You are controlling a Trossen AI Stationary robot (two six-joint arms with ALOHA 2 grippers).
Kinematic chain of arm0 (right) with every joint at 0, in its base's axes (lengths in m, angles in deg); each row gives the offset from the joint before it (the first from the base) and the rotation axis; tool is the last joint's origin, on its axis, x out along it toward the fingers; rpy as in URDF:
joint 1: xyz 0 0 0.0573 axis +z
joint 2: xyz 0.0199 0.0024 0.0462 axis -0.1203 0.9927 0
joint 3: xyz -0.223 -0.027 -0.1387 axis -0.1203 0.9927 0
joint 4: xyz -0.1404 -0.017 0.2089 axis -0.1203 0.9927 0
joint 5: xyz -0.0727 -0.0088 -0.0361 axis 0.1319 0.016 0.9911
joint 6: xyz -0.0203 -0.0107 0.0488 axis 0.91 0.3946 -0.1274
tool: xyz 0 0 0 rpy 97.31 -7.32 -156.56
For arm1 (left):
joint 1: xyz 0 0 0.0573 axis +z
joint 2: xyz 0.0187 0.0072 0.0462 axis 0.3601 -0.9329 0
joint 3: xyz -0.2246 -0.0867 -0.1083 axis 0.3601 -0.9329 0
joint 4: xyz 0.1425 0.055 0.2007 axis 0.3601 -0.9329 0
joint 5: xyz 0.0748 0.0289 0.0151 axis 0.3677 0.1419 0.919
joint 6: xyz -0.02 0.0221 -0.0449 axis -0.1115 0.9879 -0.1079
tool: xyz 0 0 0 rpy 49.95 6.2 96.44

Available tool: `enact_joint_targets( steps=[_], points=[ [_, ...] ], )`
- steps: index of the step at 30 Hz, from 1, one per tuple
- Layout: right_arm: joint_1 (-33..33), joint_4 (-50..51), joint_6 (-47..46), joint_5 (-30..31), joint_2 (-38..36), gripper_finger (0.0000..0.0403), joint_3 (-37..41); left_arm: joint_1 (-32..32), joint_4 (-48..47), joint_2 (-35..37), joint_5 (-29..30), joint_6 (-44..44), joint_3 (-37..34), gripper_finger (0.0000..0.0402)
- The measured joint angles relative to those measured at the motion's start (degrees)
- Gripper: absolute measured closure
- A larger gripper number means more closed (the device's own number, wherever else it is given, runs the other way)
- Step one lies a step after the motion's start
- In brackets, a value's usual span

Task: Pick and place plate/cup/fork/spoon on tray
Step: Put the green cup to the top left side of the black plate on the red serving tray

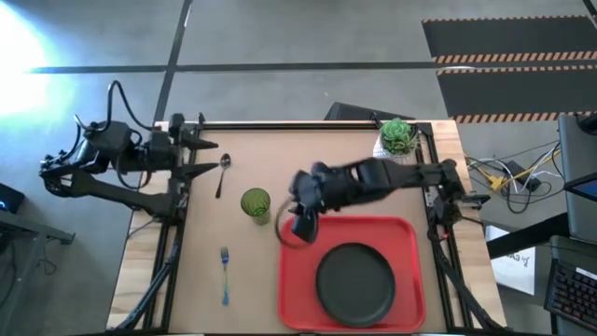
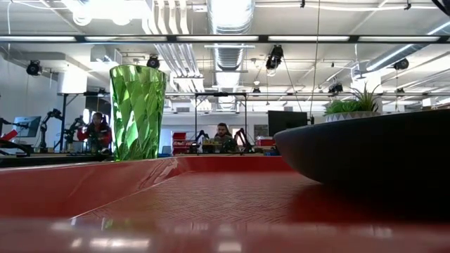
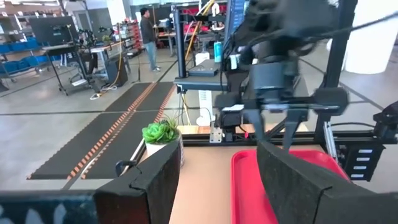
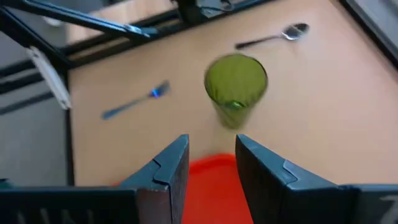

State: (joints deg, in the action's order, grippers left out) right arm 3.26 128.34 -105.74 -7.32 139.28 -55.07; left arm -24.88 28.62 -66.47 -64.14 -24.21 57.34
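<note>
The black plate [image 1: 354,283] lies on the red tray [image 1: 298,299] at the table's near right; it also shows in the low view [image 2: 373,151]. The green cup [image 1: 256,203] stands upright on its base on the table, just left of the tray's far left corner. The dark spoon [image 1: 222,174] and the blue-handled fork [image 1: 225,273] lie flat on the table to the left. My right gripper [image 1: 297,224] hovers open and empty over the tray's far left corner, its fingers [image 4: 168,171] short of the cup [image 4: 235,84]. My left gripper [image 1: 207,156] waits open at the far left.
A white pot with a green plant [image 1: 398,138] stands at the table's far right corner. The fork [image 4: 134,101] and spoon [image 4: 273,37] lie on either side of the cup. Bare table lies between the cup and the fork. People stand in the room behind.
</note>
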Motion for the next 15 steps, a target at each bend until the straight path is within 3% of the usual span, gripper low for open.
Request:
enact_joint_targets(
  steps=[15],
  points=[
    [-13.86,-4.87,9.97,-19.77,3.98,0.0284,5.4,-0.01,-0.5,3.04,-0.44,-0.19,-0.23,0.0207]
  ],
)
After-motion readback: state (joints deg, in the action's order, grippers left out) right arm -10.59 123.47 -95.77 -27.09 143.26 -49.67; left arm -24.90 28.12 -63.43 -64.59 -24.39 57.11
